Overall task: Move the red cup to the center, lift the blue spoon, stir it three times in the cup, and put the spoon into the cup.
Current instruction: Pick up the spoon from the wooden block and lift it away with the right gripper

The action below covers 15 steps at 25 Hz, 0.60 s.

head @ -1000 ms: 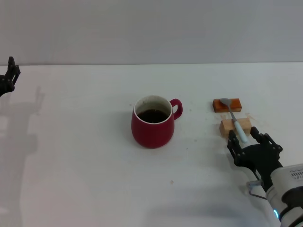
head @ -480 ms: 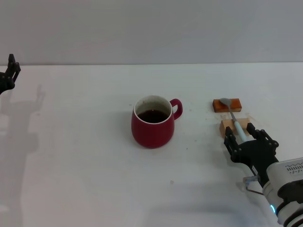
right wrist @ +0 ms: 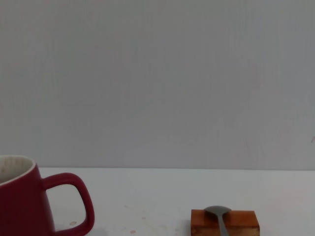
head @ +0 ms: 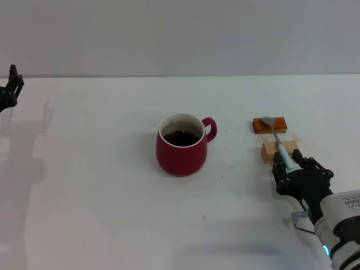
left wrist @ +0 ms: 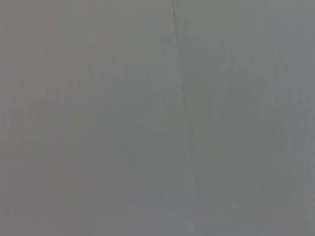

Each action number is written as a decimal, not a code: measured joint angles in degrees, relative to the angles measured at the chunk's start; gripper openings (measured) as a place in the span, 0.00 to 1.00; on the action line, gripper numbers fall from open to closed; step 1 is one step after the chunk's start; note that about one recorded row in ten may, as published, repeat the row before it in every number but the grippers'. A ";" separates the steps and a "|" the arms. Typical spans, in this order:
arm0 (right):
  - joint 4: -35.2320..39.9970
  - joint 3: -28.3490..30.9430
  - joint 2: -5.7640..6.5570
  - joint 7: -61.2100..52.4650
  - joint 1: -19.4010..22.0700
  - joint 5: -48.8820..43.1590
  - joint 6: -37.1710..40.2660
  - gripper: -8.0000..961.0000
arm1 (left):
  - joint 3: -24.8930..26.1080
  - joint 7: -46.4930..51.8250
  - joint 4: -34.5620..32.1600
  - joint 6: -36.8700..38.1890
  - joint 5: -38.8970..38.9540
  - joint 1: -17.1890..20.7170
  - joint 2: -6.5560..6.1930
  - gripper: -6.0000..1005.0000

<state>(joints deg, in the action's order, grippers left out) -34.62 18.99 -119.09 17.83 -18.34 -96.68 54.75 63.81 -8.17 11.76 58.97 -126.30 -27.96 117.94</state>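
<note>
We're at the spoon pickup: right gripper (head: 290,167) near the table's right edge, jaws narrowed around the blue spoon (head: 283,151) handle, lift next; left gripper (head: 10,90) parked far-left, jaws unclear.

The right gripper (head: 293,169) is black, with knuckled, ribbed fingers, on a white wrist housing (small dark lettering, a blue light). The left gripper (head: 10,90) is black too.

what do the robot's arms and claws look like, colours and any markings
The right claw is matte black with ribbed fingers, on a white cylindrical wrist carrying dark vent slots, a thin wire loop and a small blue light. The left claw is black too; only its tip shows.
</note>
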 joint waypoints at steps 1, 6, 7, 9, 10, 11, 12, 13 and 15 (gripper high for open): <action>0.00 0.00 0.00 -0.02 0.02 0.01 0.00 0.42 | 0.00 0.00 0.02 0.00 0.00 0.00 0.00 0.85; 0.08 0.00 0.00 -0.08 0.18 0.09 0.17 0.41 | -0.01 0.00 0.03 0.01 -0.06 0.16 0.00 0.85; 0.08 0.00 0.00 -0.08 0.21 0.09 0.16 0.41 | 0.00 0.00 0.05 0.13 -0.09 0.26 0.00 0.85; 0.09 0.00 0.00 -0.08 0.22 0.10 0.16 0.41 | 0.00 0.00 0.08 0.30 -0.11 0.31 0.00 0.85; 0.09 0.00 0.00 -0.08 0.23 0.09 0.16 0.40 | 0.00 0.00 0.10 0.56 -0.12 0.38 0.00 0.85; 0.09 0.00 0.00 -0.08 0.23 0.09 0.16 0.40 | 0.00 0.00 0.10 0.69 -0.12 0.42 0.00 0.85; 0.09 0.00 0.00 -0.08 0.27 0.09 0.18 0.40 | -0.01 0.00 0.10 0.93 -0.16 0.50 0.01 0.85; 0.09 0.00 0.00 -0.08 0.27 0.09 0.18 0.40 | -0.01 0.00 0.10 0.93 -0.16 0.50 0.01 0.85; 0.08 0.00 0.00 -0.08 0.31 0.10 0.22 0.39 | 0.00 0.00 0.10 0.97 -0.22 0.53 0.06 0.85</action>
<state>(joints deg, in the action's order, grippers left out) -34.54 18.98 -119.09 17.75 -18.03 -96.58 54.97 63.81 -8.17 11.87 59.93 -126.52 -27.44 118.00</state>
